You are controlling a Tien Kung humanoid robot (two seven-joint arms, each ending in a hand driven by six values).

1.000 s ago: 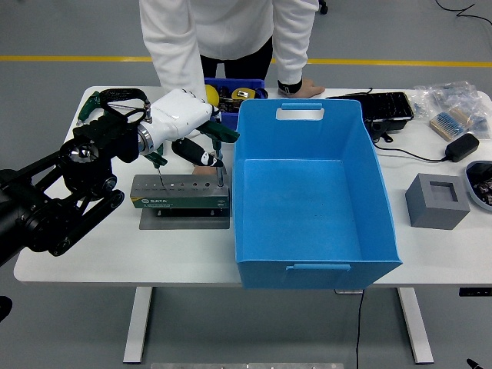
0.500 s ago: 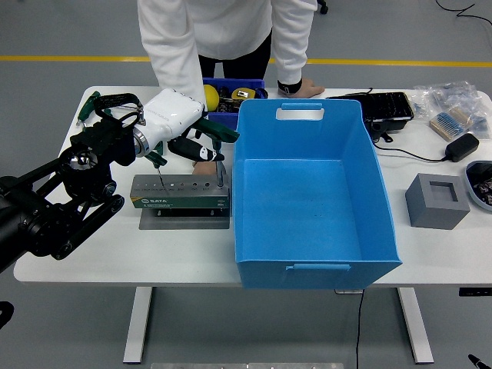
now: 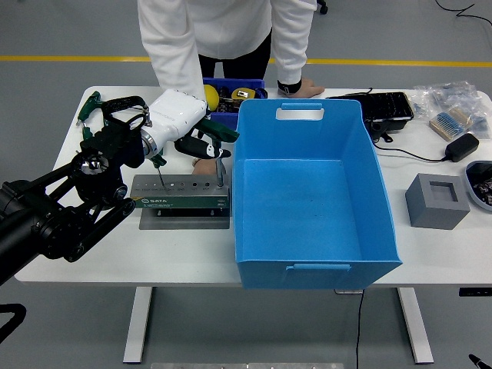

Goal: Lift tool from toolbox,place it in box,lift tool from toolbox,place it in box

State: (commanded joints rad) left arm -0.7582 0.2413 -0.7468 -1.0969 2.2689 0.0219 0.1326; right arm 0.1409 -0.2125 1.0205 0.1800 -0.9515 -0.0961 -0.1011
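The toolbox [image 3: 181,202] is a grey and green screwdriver stand on the table's left half. A green-handled screwdriver [image 3: 221,138] stands at its right end, its shaft still in a hole. My left hand [image 3: 201,149], white-backed with black fingers, is curled around that handle. A second small screwdriver [image 3: 159,167] stands near the stand's left end. The big blue box [image 3: 307,192] sits directly right of the stand, open and empty. A person's hand [image 3: 204,166] steadies the stand from behind, partly hidden by my hand.
A small blue bin [image 3: 231,96] of tools stands behind the stand. Green-handled tools [image 3: 91,104] lie far left. To the right are a black tray [image 3: 382,108], a power adapter [image 3: 461,146], a grey foam block [image 3: 437,201] and plastic bags [image 3: 450,104]. The person's other hand [image 3: 301,88] rests on the table.
My left arm's elbow has swung right and forward; the hand shifted slightly over the stand. The screwdriver stays in its hole, and the person has not moved.
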